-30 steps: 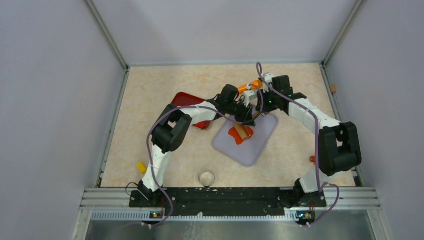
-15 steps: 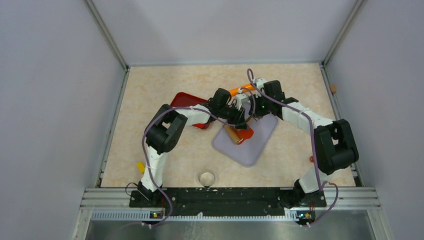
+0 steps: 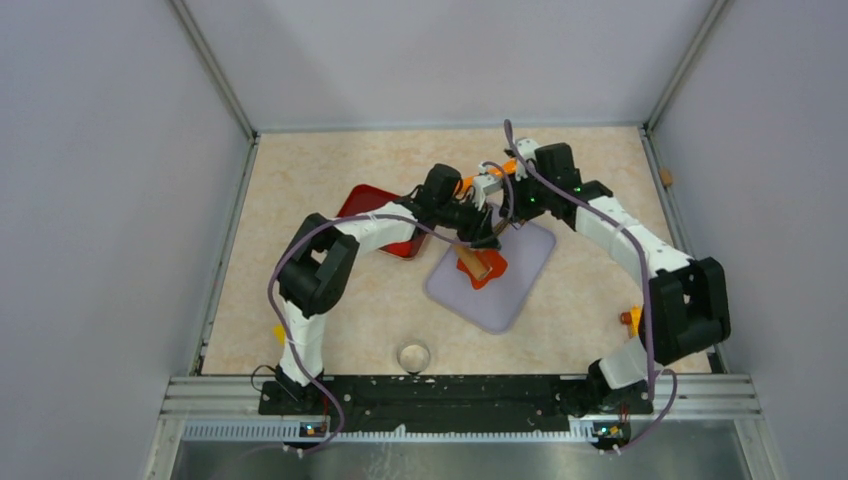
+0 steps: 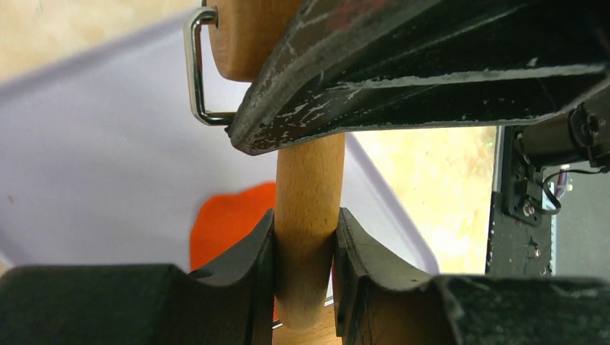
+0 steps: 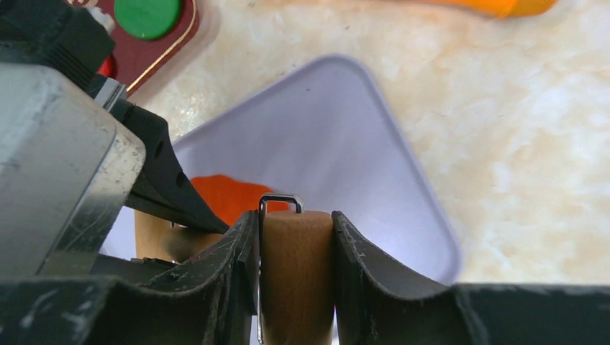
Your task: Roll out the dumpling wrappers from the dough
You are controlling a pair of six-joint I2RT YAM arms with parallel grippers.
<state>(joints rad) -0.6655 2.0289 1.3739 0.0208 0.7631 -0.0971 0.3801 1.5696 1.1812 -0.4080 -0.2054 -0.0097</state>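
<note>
A flat orange-red dumpling wrapper point(image 3: 488, 270) of dough lies on the lavender mat point(image 3: 515, 285). A small wooden roller point(image 3: 470, 262) with a metal bracket is held above it. My left gripper point(image 3: 478, 238) is shut on the roller's round wooden handle point(image 4: 309, 194), with the wrapper point(image 4: 229, 224) showing behind. My right gripper point(image 3: 497, 215) comes from the far right and is shut on the roller's other wooden part point(image 5: 296, 277), its metal bracket point(image 5: 280, 200) at the tip. The two grippers crowd close together above the mat point(image 5: 338, 144). The roller hides part of the wrapper point(image 5: 224, 194).
A red tray point(image 3: 365, 205) sits left of the mat and holds a green disc point(image 5: 147, 16). An orange tool point(image 5: 503, 6) lies behind the grippers. Nearer the arms' bases stands a small clear cup point(image 3: 413, 355). Small yellow point(image 3: 282, 335) and orange point(image 3: 630, 318) bits lie at the sides.
Both grippers have lifted the roller higher above the dough. Both grips are unchanged, and the right arm's elbow has swung outward.
</note>
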